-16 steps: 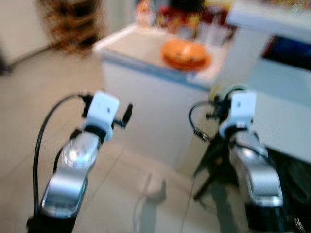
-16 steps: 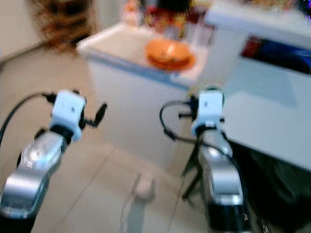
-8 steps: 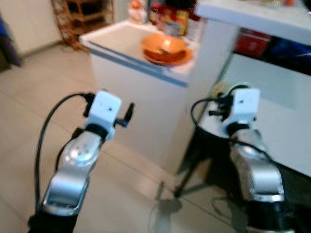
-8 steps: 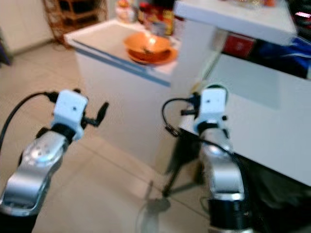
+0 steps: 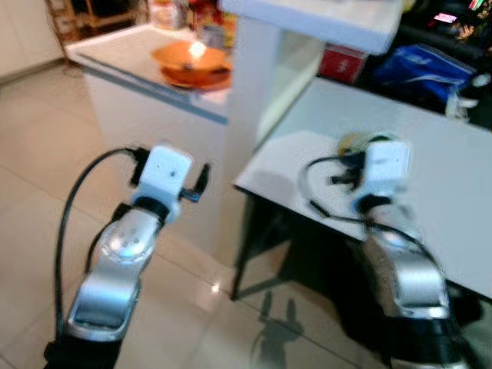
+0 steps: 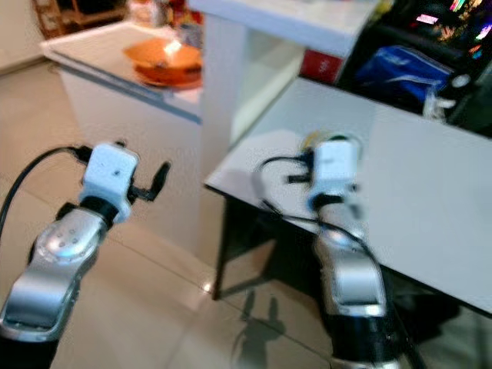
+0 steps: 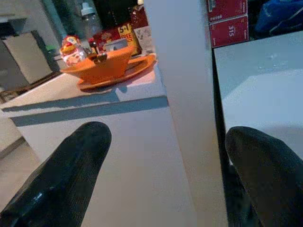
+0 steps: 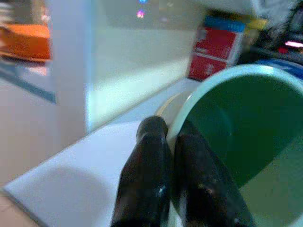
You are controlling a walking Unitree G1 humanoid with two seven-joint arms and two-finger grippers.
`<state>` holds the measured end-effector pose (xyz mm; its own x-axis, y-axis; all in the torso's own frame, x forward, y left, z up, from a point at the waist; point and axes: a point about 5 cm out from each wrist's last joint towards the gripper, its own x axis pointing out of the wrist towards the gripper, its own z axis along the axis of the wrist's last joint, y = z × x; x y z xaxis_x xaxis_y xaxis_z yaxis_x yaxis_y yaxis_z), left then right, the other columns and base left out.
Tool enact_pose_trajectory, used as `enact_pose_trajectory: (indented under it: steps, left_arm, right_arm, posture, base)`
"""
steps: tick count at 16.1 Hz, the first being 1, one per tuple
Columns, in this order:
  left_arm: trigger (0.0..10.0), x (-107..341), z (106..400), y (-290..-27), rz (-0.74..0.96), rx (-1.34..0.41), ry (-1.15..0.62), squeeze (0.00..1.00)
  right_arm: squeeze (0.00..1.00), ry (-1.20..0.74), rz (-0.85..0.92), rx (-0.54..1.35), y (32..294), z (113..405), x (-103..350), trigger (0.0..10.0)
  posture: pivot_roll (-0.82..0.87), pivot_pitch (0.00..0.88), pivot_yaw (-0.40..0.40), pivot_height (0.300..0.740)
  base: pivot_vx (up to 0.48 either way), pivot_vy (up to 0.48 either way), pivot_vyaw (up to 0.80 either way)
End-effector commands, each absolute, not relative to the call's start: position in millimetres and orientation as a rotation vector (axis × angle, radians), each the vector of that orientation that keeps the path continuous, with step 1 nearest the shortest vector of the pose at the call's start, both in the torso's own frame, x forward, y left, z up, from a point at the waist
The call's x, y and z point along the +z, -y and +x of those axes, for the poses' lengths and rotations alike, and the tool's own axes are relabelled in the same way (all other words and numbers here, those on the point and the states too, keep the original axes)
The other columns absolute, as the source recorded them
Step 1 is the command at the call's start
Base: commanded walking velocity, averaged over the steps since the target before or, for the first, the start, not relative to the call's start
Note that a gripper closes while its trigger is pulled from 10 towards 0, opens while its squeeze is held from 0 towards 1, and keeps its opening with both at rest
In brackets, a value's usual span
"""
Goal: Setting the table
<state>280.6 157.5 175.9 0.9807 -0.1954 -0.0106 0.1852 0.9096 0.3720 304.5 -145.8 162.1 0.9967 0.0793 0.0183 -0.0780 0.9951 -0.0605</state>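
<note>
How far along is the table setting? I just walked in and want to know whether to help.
Early, by the look of it. Nothing is set down yet: the white table looks bare. In hand: the right gripper is shut on the rim of a green bowl, carried above the table's edge. The left gripper is open. Left: placing the bowl; an orange bowl and plate sit on the counter.

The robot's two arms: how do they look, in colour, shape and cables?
Both arms are rounded, shiny silver shells on black bases. Each ends in a white boxy wrist block with a looping black cable. The left pincer has two thick, rounded, glossy black fingers; the right pincer has the same black fingers.
</note>
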Motion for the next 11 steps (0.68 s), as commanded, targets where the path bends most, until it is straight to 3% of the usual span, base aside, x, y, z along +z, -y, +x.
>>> enact_pose_trajectory:
  steps: [1, 2, 5, 11]
  left_arm:
    - [10.0, 179.2, 281.8, -153.1, 0.381, -0.209, 0.046, 0.0]
    - [10.0, 179.2, 282.0, -152.9, 0.382, -0.21, 0.047, 0.0]
    - [10.0, 179.2, 282.0, -151.7, 0.385, -0.214, 0.052, 0.0]
    - [10.0, 178.5, 281.6, -150.2, 0.392, -0.234, 0.058, 0.0]
  right_arm:
    - [0.0, 0.04, -0.064, 0.066, 152.8, 307.0, 167.7, 10.0]
    - [0.0, 0.04, -0.065, 0.064, 153.0, 307.2, 167.7, 10.0]
    - [0.0, 0.031, -0.083, 0.054, 156.5, 307.8, 166.3, 10.0]
    - [0.0, 0.001, -0.073, 0.044, 167.9, 303.9, 163.7, 10.0]
  posture:
    - [-0.01, 0.0, -0.062, 0.74]
    - [-0.01, 0.0, -0.063, 0.74]
    - [-0.01, 0.0, -0.066, 0.74]
    - [-0.01, 0.0, -0.065, 0.74]
  base:
    - [0.0, -0.48, 0.0]
    - [0.0, -0.48, 0.0]
    - [0.0, -0.48, 0.76]
    - [0.0, -0.48, 0.0]
